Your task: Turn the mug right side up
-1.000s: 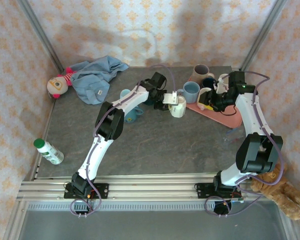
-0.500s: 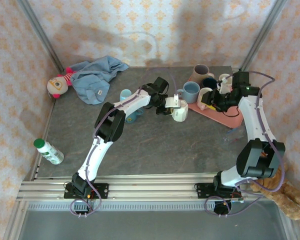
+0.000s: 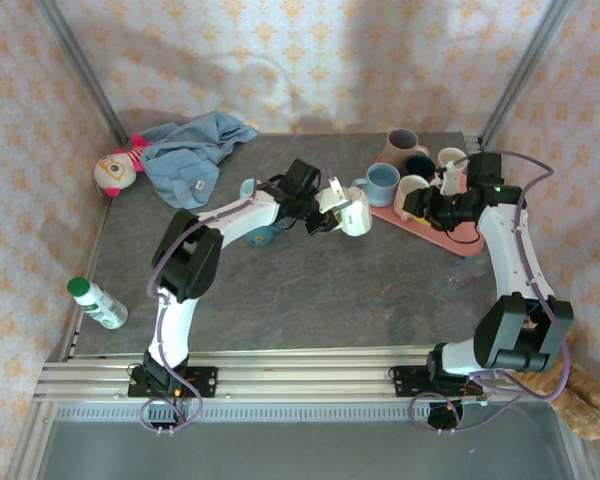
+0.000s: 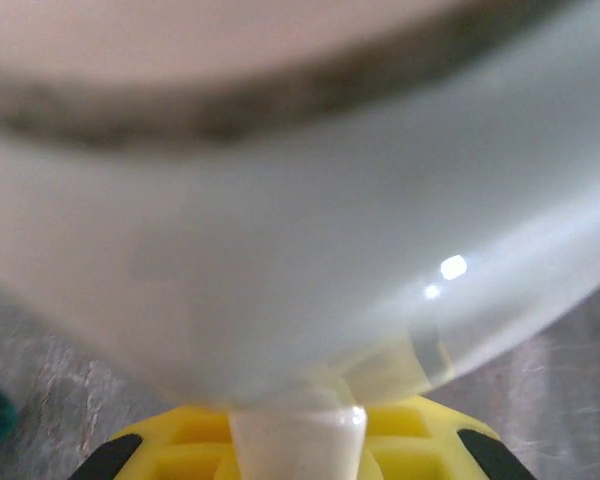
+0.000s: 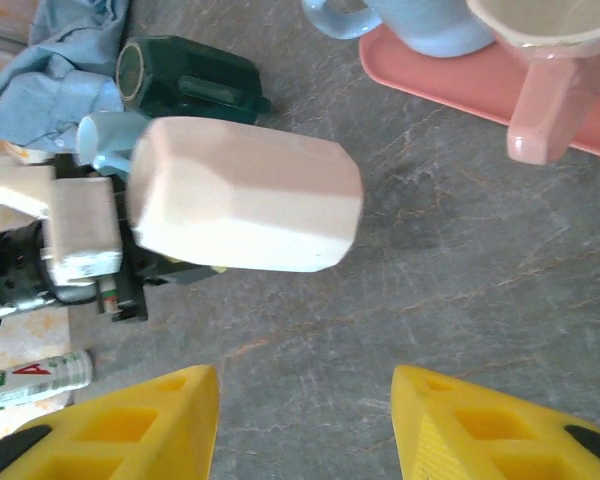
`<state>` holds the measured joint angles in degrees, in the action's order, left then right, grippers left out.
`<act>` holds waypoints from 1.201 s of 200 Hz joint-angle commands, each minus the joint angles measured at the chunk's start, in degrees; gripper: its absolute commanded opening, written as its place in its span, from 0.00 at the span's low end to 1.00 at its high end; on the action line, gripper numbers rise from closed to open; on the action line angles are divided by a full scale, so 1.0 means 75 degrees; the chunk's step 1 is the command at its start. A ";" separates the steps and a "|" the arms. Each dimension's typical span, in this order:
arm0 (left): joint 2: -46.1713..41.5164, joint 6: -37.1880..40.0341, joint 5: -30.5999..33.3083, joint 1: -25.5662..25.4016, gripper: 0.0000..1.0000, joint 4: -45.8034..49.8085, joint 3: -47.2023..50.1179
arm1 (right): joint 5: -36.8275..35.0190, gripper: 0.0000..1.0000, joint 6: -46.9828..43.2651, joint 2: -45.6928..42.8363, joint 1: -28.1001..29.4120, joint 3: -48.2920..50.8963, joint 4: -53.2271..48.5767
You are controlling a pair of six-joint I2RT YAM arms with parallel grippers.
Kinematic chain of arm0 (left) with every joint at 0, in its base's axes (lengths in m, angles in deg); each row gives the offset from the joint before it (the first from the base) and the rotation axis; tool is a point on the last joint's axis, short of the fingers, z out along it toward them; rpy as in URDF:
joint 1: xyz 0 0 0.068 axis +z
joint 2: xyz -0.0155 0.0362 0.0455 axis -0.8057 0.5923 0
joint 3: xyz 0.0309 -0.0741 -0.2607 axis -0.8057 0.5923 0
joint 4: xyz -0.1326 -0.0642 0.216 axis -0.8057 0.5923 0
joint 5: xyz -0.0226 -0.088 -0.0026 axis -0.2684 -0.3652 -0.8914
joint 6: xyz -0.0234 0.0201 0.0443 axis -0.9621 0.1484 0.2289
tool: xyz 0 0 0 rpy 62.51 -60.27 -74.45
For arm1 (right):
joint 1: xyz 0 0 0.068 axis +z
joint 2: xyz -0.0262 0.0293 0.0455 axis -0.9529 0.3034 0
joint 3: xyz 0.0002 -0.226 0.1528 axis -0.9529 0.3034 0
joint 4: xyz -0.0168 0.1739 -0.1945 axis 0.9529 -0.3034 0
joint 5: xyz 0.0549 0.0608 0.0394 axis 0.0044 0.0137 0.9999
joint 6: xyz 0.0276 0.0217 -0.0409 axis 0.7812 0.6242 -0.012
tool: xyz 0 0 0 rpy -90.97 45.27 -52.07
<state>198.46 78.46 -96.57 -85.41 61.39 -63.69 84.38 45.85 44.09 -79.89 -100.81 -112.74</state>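
Left tool [image 3: 330,212] is clenched on the handle of the white mug [image 3: 356,215], which is tipped on its side over the grey stone-patterned worktop [image 3: 310,290], near the pink tray [image 3: 450,238]. Right tool [image 3: 428,205] hovers at the tray's edge, released, nothing between its fingers. Wallpapered walls [image 3: 310,60] enclose the worktop. Right wrist view adds a dark green mug [image 5: 190,80] lying behind the white one. Left wrist view shows the handle [image 4: 295,440] pinched between yellow fingers [image 4: 410,445].
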 commanded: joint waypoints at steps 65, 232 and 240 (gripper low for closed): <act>-0.2906 -0.3255 0.0297 0.0092 0.00 -0.3732 0.1748 | 0.2160 0.49 0.0192 -0.1277 -0.0039 0.0626 0.1371; -0.4471 -0.2702 0.1607 -0.0383 0.00 -0.2199 0.2113 | 0.3154 0.48 0.0610 -0.1595 0.0565 0.0831 0.2585; -0.4476 -0.2504 0.1766 -0.0447 0.00 -0.2045 0.2255 | 0.3010 0.48 0.0492 -0.1595 0.0562 0.0807 0.2409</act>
<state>167.84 51.03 -88.04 -86.78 41.91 -48.21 109.50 51.97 32.07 -75.87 -93.62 -92.94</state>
